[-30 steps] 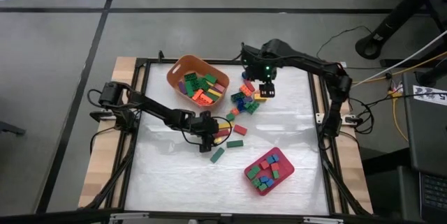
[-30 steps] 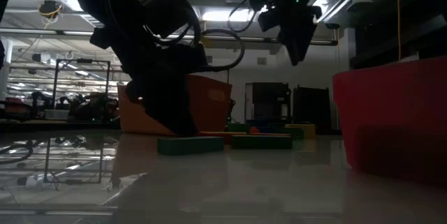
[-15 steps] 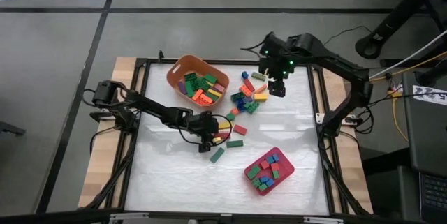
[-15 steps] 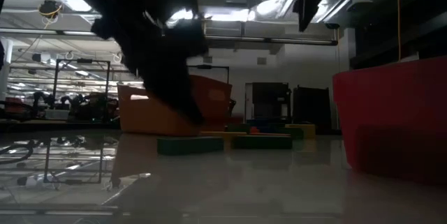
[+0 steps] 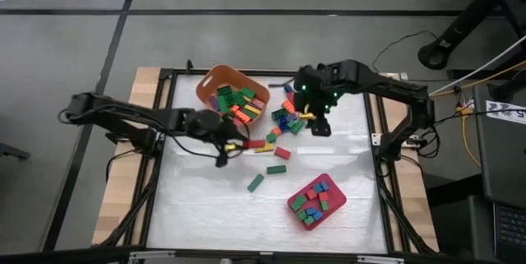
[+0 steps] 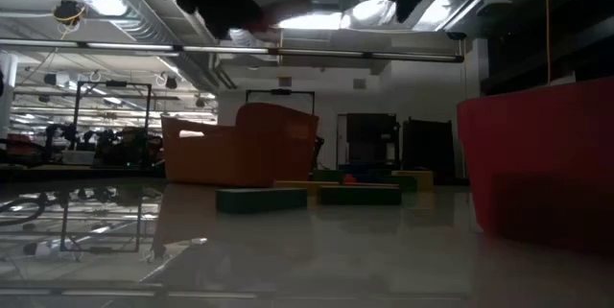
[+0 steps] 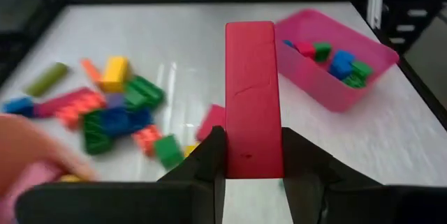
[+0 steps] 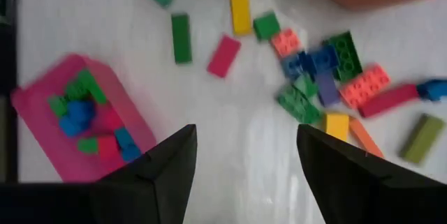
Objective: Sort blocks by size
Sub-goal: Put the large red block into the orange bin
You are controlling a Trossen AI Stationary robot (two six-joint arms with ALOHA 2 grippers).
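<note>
My left gripper point(image 7: 253, 147) is shut on a long red block point(image 7: 250, 84) and holds it above the white table, left of centre point(image 5: 238, 143). My right gripper point(image 8: 244, 155) hangs open, with nothing between its fingers, over a pile of mixed blocks point(image 5: 292, 116) at the table's far middle. A yellow block point(image 5: 267, 145), a small red block point(image 5: 282, 153) and two long green blocks point(image 5: 277, 168) point(image 5: 256, 182) lie flat on the table. The orange tub point(image 5: 233, 91) holds long blocks. The pink tray point(image 5: 316, 201) holds small ones. My left gripper pinches the long red block between its two fingers at the block's near end point(image 7: 253, 165), one finger on each long side. The fingers come from the table's left, slanting down, and lie along the block. The block sticks out ahead of the fingertips, lifted clear of the table.
A black frame point(image 5: 164, 116) borders the white table top. The low view shows the orange tub point(image 6: 240, 145) at the left, the tray's wall point(image 6: 537, 169) at the right and a green block point(image 6: 261, 198) between them. Bare white surface lies at the near left.
My left gripper has risen from the table, taking the long red block up clear of the surface. My right gripper has risen and drifted a little toward the near edge over the pile, still open.
</note>
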